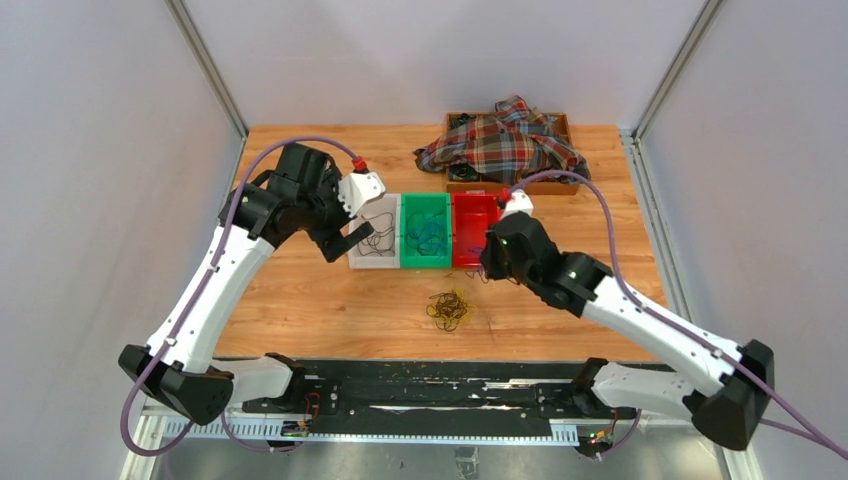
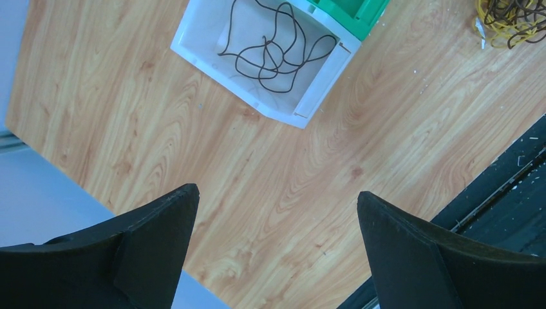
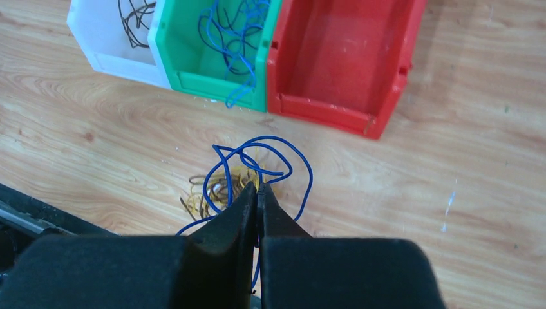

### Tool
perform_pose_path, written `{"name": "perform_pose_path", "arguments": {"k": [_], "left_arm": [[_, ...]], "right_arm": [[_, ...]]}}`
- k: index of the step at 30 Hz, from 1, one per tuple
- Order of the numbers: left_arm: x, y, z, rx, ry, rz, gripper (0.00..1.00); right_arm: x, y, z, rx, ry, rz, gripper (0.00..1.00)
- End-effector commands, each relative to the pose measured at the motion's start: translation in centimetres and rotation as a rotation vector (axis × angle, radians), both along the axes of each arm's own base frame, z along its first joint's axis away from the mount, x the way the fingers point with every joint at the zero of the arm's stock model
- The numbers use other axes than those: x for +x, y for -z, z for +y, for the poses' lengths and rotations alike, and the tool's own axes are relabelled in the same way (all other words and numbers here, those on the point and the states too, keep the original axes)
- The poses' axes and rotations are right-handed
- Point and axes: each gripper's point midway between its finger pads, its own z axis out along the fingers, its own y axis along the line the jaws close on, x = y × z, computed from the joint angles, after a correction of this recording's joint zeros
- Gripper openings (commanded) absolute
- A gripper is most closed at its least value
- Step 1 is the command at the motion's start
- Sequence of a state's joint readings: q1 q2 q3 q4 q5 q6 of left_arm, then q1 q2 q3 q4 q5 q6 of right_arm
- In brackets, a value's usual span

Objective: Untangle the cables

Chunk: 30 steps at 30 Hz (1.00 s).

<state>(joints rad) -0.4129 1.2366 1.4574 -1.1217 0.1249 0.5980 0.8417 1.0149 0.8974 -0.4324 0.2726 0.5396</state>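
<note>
A small tangle of yellow and dark brown cables [image 1: 450, 308] lies on the wooden table in front of the bins; it also shows in the right wrist view [image 3: 209, 190]. My right gripper [image 3: 259, 187] hangs high above the table by the red bin's front edge, shut on a blue cable [image 3: 306, 174] whose loops spread round the fingertips. A dark cable [image 2: 273, 58] lies coiled in the white bin [image 2: 322, 84]. More blue cables [image 3: 235, 35] sit in the green bin [image 3: 212, 80], one end hanging over its front wall. My left gripper [image 2: 275, 190] is open and holds nothing, over bare table left of the white bin.
Three bins stand side by side: white [image 1: 358, 258], green [image 1: 426, 262] and red [image 1: 470, 258], the red one [image 3: 335, 58] holding nothing. A plaid shirt [image 1: 505, 140] covers a wooden box at the back. A black rail [image 1: 420, 385] runs along the near edge.
</note>
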Motion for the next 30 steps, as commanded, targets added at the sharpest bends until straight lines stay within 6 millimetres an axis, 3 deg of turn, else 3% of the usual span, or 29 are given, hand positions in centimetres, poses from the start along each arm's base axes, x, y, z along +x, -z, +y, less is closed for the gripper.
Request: {"name": "perform_pose_path", "arguments": {"k": [1,10,17,19,21,23,27,30], "left_arm": [[0.0,-1.0,0.2,-0.046,-0.042,-0.019,0.98],[-0.1,-1.6,-0.1,-0.084,-0.056,-0.014,0.98],[-0.5,-2.2,0.3,-0.083,-0.059,-0.043,0.98],[-0.7,-2.3,0.4,-0.086,-0.056,-0.048,0.98],[-1.0,-2.1,0.4,-0.086,-0.046,-0.046,0.98],[-1.1,-1.8,0.3,-0.085,-0.039,-0.038,0.98],[-1.0,-1.3,0.3,-0.080,-0.045,-0.020,0.98],[-0.9,-1.3,0.0,-0.091,-0.041,-0.015,0.98]], "right_arm": [[2.4,-1.4,1.8,-0.069,-0.052,-0.025,0.00],[11.6,-3.3,7.6,-0.275,-0.125,-0.191,0.01],[16.6,0.8,11.2,-0.314,-0.138,-0.157,0.02],[17.7,0.8,11.2,-0.323,-0.118,-0.172,0.15],[18.3,0.1,11.1,-0.313,-0.099,-0.196,0.36],[18.6,-0.8,10.8,-0.300,-0.089,-0.220,0.49],[17.6,-1.4,10.0,-0.286,-0.090,-0.220,0.52],[14.7,-0.9,9.1,-0.224,-0.117,-0.181,0.52]]}}
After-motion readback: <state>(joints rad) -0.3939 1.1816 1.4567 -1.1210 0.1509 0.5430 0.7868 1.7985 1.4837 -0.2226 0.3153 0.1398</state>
